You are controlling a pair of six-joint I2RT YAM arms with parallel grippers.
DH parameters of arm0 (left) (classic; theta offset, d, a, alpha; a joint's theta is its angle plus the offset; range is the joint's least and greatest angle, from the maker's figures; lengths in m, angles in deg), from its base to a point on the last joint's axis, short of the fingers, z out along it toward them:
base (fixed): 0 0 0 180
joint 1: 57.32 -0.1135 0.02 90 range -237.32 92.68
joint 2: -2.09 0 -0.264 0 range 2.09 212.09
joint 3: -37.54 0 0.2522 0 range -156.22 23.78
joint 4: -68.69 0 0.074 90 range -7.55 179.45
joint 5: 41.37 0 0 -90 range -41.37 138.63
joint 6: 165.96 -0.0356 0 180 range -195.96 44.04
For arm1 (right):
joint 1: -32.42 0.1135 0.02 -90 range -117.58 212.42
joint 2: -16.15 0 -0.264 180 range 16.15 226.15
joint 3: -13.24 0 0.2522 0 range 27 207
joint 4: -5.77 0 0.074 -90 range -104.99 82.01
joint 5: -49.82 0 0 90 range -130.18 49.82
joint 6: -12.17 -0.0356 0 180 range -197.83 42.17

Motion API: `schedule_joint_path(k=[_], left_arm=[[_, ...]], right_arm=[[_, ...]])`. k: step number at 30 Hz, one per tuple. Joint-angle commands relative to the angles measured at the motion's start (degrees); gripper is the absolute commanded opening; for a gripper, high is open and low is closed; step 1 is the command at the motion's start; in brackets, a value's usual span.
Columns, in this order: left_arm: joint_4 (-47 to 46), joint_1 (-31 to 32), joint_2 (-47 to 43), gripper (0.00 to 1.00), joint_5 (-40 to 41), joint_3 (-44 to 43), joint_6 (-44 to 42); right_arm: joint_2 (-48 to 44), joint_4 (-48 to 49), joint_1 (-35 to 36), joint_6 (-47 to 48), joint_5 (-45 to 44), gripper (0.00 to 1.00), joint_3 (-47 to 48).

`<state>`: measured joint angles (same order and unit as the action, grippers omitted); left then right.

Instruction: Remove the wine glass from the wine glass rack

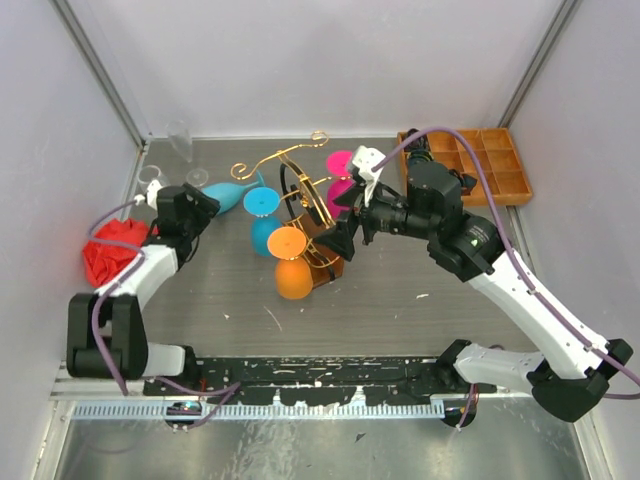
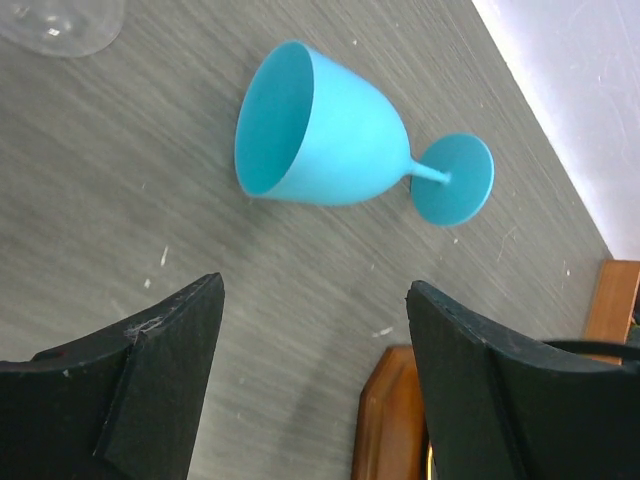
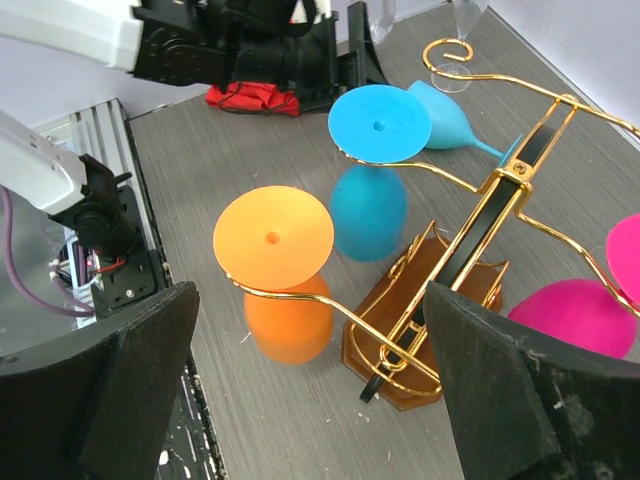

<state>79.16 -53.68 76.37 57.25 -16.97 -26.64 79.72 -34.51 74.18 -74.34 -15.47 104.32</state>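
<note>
The right claw (image 1: 343, 233) sits just beside the wine glass rack (image 1: 305, 195), at its 4 o'clock in the overhead view, jaws spread wide and holding nothing. Seen from its wrist, the orange wine glass (image 3: 275, 240) hangs upside down nearest to it, foot caught on a wire arm, bowl below. A blue glass (image 3: 375, 160) hangs the same way at the rack's 9 o'clock, and pink glasses (image 1: 340, 175) hang at 1 o'clock. A turquoise glass (image 2: 325, 140) lies on its side on the counter (image 1: 400, 290), out toward 10 o'clock, before the left claw (image 2: 315, 300), which is also wide open and empty.

The step in hand looks like a reach for the turquoise glass. For the orange glass, I judge it best to close on the bowl, then slide the foot outward along the wire to its open end. Pulling straight down would likely drag the light rack over. The blue glass hangs close, so the path needs care.

The counter is grey, grained and flecked white, boxed in by plain pale walls (image 1: 330, 60). A wooden tray (image 1: 480, 165) lies at 2 o'clock, a red cloth (image 1: 110, 255) at 8 o'clock, and a clear glass (image 1: 180, 135) at 11 o'clock
</note>
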Motion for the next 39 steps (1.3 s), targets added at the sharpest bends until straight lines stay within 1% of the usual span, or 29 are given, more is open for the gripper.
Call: schedule_joint_path(k=[1, 3, 6, 13, 18, 22, 24, 30, 32, 35, 37, 38, 39], left_arm=[[-9.4, -1.7, 9.0, 0.81, -4.0, -5.1, -2.1], [-10.7, -2.6, 12.8, 0.79, -6.0, -7.2, -2.1], [-14.4, -3.2, 16.3, 0.78, -6.1, -8.7, -2.2], [-16.0, -4.4, 24.5, 0.78, -7.3, -14.3, -2.8], [-16.2, -4.7, 29.1, 0.73, -9.5, -17.7, -3.1], [-17.1, -5.1, 30.7, 0.6, -11.7, -18.4, -2.2], [-17.5, -5.2, 30.4, 0.56, -12.3, -18.1, -1.7], [-17.2, -5.1, 26.5, 0.42, -12.3, -15.9, -0.7], [-15.9, -5.1, 24.5, 0.38, -12.1, -15.3, -1.0], [-14.5, -5.2, 21.6, 0.28, -11.7, -14.4, -1.8], [-13.5, -5.3, 19.9, 0.14, -11.6, -13.9, -2.1], [-13.1, -5.5, 19.0, 0.11, -11.7, -13.9, -2.2], [-12.8, -5.5, 18.5, 0.09, -11.8, -13.9, -2.1]], right_arm=[[-1.4, 0.2, -0.2, 0.1, 0.1, 1.0, 2.2], [-0.8, 0.1, -0.2, 0.2, 0.2, 1.0, 2.2], [-0.2, -0.2, -0.2, 0.5, 0.2, 1.0, 2.1], [1.4, -1.7, -0.2, 2.5, -0.8, 1.0, 3.1], [2.7, -2.1, -0.2, 3.5, -1.4, 1.0, 3.1], [3.6, -2.2, -0.2, 3.8, -1.4, 1.0, 3.7], [3.9, -2.2, -0.2, 3.9, -1.6, 1.0, 3.7], [5.1, -1.8, -0.2, 2.9, -0.8, 1.0, 4.5], [5.1, -1.8, -0.3, 2.5, -0.4, 1.0, 4.7], [4.6, -1.5, -0.2, 1.9, -0.2, 1.0, 4.7], [4.1, -1.4, -0.2, 1.5, -0.2, 1.0, 4.7], [3.9, -1.3, -0.2, 1.3, -0.1, 1.0, 4.6], [3.7, -1.3, -0.3, 1.1, -0.1, 1.0, 4.6]])
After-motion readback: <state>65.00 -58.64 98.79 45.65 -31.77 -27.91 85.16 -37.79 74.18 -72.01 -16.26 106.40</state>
